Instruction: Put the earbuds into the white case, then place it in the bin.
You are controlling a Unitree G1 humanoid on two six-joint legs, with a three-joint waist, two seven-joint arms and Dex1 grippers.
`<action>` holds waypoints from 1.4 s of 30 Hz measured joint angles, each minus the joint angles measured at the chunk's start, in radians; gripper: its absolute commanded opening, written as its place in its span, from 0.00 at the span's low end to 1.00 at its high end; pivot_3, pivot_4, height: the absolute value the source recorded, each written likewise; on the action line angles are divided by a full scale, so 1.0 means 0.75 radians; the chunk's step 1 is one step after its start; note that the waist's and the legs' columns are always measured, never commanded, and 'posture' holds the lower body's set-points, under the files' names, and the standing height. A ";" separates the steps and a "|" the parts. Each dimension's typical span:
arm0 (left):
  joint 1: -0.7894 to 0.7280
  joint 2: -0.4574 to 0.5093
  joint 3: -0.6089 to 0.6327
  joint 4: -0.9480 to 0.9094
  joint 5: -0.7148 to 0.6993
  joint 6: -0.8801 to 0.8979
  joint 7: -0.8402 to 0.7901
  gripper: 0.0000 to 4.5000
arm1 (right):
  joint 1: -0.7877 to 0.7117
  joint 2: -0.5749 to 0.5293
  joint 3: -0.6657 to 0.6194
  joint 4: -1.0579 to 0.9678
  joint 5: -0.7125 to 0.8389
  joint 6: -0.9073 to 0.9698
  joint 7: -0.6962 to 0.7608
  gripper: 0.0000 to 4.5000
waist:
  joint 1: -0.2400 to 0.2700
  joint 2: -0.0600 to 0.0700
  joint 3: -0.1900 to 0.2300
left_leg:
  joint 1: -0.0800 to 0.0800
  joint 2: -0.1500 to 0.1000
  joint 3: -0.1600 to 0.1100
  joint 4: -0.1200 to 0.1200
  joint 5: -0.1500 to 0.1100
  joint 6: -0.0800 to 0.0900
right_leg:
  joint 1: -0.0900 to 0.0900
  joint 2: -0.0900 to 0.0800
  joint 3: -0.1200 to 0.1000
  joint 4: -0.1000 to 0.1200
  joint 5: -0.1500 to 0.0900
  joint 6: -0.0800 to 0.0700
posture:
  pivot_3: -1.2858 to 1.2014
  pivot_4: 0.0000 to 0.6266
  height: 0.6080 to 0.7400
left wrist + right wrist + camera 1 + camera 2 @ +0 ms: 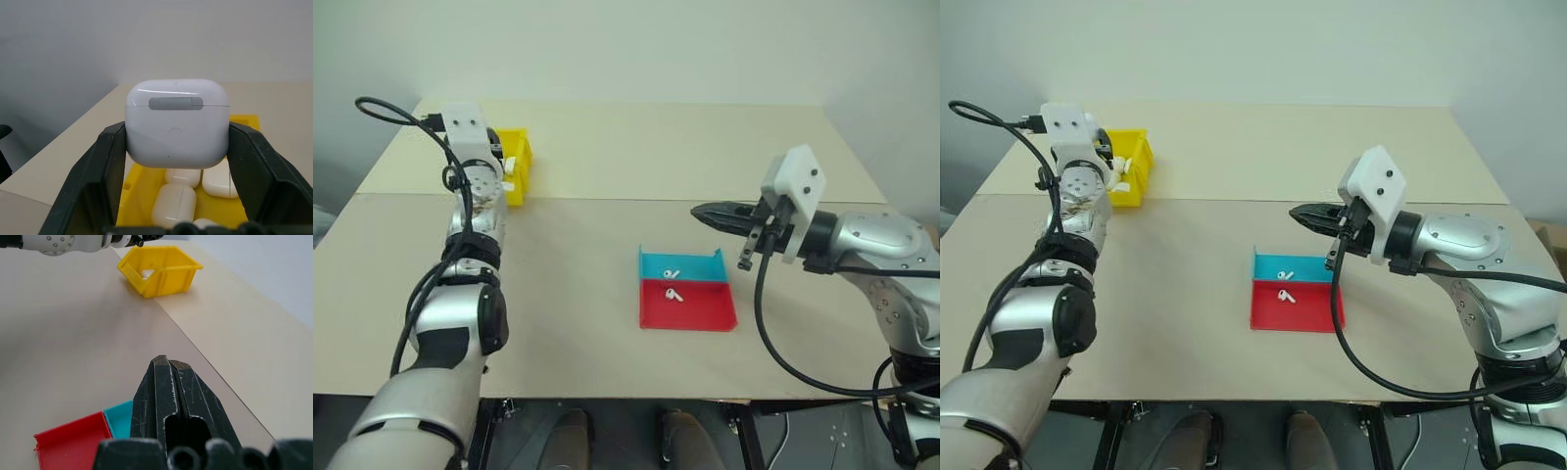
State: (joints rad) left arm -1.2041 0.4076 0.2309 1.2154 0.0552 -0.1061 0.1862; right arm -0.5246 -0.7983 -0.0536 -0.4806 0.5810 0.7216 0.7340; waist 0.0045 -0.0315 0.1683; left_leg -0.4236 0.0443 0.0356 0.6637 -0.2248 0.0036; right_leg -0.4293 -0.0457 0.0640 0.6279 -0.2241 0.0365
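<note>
Around the right gripper (1304, 214), whose black fingers are pressed together on nothing, the beige tabletop (587, 284) lies bare toward the left arm, and the table's far and right edges stand well apart from it. Just below and beside its fingertips sits the shallow red-and-blue plastic tray (686, 290), with two tiny glossy white stemmed earbuds (673, 284) lying in it, one near the line where blue meets red and one on the red half. The left gripper (177, 147) reaches out over the small bright yellow plastic open-top bin (517, 164) near the table's far left corner, its fingers (110, 161) clamped on the sides of the small glossy white rounded-rectangle case (177, 122). The case's lid is down; a grey hinge strip and a faint round button face the wrist camera. Under the case, inside the bin, lie several other white rounded cases (174, 203), partly cut off by the gripper's base. From the head views the arm and wrist housing hide the held case and much of the bin, so how high the case hangs above the rim cannot be made out.
</note>
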 measured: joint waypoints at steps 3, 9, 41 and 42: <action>-0.004 0.000 0.000 0.063 -0.008 -0.008 -0.058 0.85 | 0.044 -0.009 -0.001 -0.018 -0.013 0.003 -0.016 0.00 | 0.007 0.000 0.000 | 0.000 0.000 0.000 0.000 0.000 0.000 | 0.000 0.000 0.000 0.000 0.000 0.000 | 0.52 0.24 1.00; -0.004 0.000 -0.027 0.089 0.004 -0.069 -0.051 0.99 | 0.079 -0.030 -0.005 -0.057 -0.019 0.008 -0.034 0.00 | 0.008 0.000 0.000 | 0.001 0.000 0.000 0.000 0.000 0.000 | 0.000 0.000 0.000 -0.001 0.000 0.000 | 0.52 0.24 1.00; 1.518 0.700 0.156 -2.177 -0.931 0.661 -1.680 0.99 | 0.772 -0.264 -0.548 0.236 -0.283 -1.018 0.617 0.00 | -0.027 0.002 -0.001 | 0.038 0.008 0.013 0.003 0.001 -0.001 | 0.025 0.002 0.006 0.005 -0.014 -0.009 | 0.52 0.24 1.00; 1.530 0.703 0.175 -2.183 -0.942 0.668 -1.686 0.99 | 0.773 -0.265 -0.554 0.265 -0.286 -1.046 0.633 0.00 | -0.026 0.002 -0.001 | 0.038 0.008 0.013 0.003 0.001 -0.001 | 0.026 0.002 0.006 0.005 -0.014 -0.008 | 0.52 0.24 1.00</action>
State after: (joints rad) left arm -0.0565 0.9348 0.3624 -0.4220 -0.6514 0.3950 -1.0781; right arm 0.0554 -0.9969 -0.4689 -0.2816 0.3662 -0.0628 1.2089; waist -0.0150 -0.0302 0.1676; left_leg -0.3948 0.0501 0.0451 0.6659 -0.2241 0.0026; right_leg -0.4101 -0.0440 0.0688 0.6319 -0.2344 0.0308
